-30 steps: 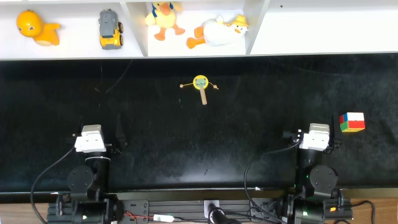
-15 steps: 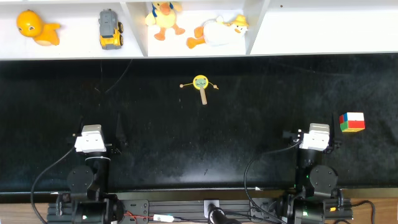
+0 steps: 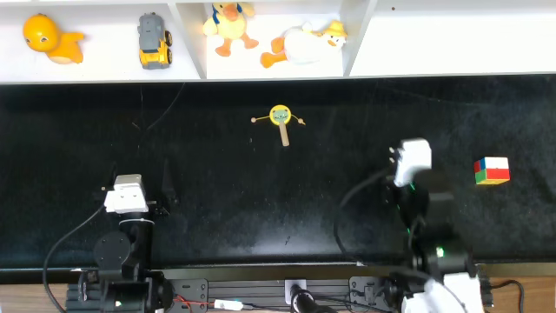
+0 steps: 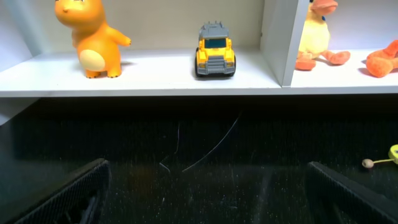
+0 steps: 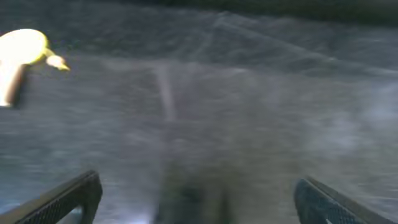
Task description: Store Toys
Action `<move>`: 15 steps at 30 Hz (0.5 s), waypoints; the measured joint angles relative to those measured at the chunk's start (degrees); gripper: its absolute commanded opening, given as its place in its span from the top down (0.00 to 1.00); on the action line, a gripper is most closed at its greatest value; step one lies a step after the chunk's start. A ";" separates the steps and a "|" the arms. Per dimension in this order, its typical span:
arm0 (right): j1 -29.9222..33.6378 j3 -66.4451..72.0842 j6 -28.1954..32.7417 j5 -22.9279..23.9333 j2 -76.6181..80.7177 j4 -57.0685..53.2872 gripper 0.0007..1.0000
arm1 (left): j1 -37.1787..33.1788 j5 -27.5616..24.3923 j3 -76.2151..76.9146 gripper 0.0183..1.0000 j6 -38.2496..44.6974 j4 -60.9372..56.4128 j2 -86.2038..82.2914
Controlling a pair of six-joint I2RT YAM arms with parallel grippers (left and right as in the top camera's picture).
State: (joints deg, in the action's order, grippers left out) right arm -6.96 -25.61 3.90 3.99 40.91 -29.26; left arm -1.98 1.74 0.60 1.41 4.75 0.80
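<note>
While our right hand [image 5: 198, 180] hangs released over the black worktop [image 3: 217, 174], the rattle drum [image 3: 280, 116] lies apart from it, near the white shelf [image 3: 452, 43]; a closing off-centre on its thin handle could flick it away, we judge. Our left hand [image 4: 208, 166] is released too, facing the shelf.

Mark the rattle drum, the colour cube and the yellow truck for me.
rattle drum [image 3: 280, 114], top view, on its round yellow head.
colour cube [image 3: 492, 170], top view, on its top face.
yellow truck [image 4: 215, 61], left wrist view, on its front grille.
</note>
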 measured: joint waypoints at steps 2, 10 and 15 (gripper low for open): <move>-4.66 -5.22 -5.97 0.72 6.93 -4.13 0.00 | 0.00 -0.02 -0.02 0.00 0.00 -0.02 -0.04; -22.82 -23.47 -28.98 4.94 37.55 -8.20 0.00 | 0.02 -0.04 -0.02 0.00 0.00 -0.04 -0.04; -27.91 -34.67 -31.28 5.35 51.65 -9.29 0.00 | 0.00 -0.09 -0.02 0.00 0.00 0.00 -0.04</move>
State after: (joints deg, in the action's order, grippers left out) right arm -34.87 -60.27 -27.38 9.34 92.55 -38.54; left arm -1.98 1.65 0.58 1.41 4.75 0.75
